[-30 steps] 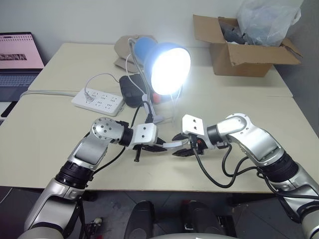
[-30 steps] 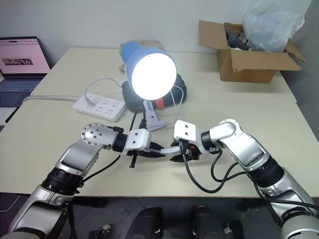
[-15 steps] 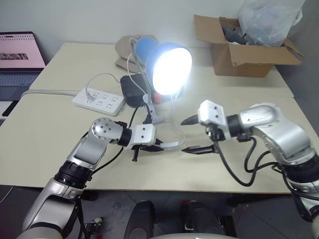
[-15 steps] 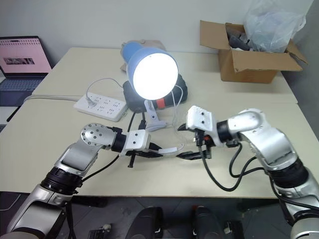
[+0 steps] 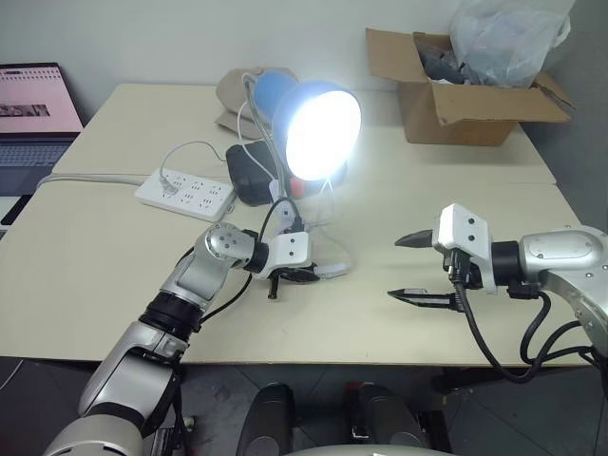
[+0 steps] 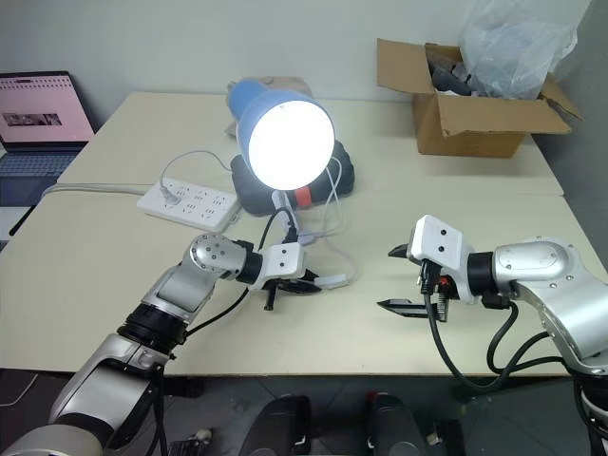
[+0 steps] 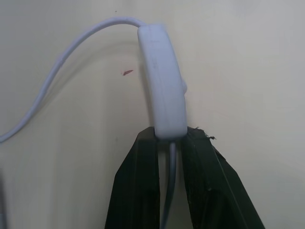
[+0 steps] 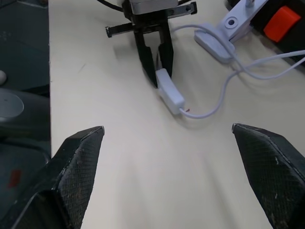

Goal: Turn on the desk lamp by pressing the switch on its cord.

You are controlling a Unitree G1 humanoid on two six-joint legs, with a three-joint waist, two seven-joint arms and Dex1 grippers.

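Two beige tables [image 5: 95, 256] stand pushed together, and the desk lamp [image 5: 318, 128] sits near their seam with its blue shade tipped toward the camera and its white bulb glowing brightly. Its white clip base [image 6: 285, 211] rests on the tabletop just in front of a dark pouch with an orange patch [image 6: 302, 197]. From the lamp, the thin white cord [image 5: 334, 242] loops down across the near table to the switch [image 7: 162, 86], a small white oblong that lies flat on the surface. The left gripper [image 5: 302, 276] is low over the table, its two black fingers [image 7: 138, 191] pinched together on the near end of the switch, with the cord running out between them. The right gripper [image 5: 410, 268] hangs above the table well to the right of the switch, its fingers spread wide with nothing between them, pointing toward the left gripper. A white power strip [image 5: 185, 195] lies to the left of the lamp with a plug seated in it and a thick grey cable running off to the left. Behind, at the far right corner, stands an open cardboard box [image 5: 465, 100] holding a clear plastic bag [image 5: 508, 38]. A laptop [image 5: 33, 114] with a lit screen sits past the tables' left edge.
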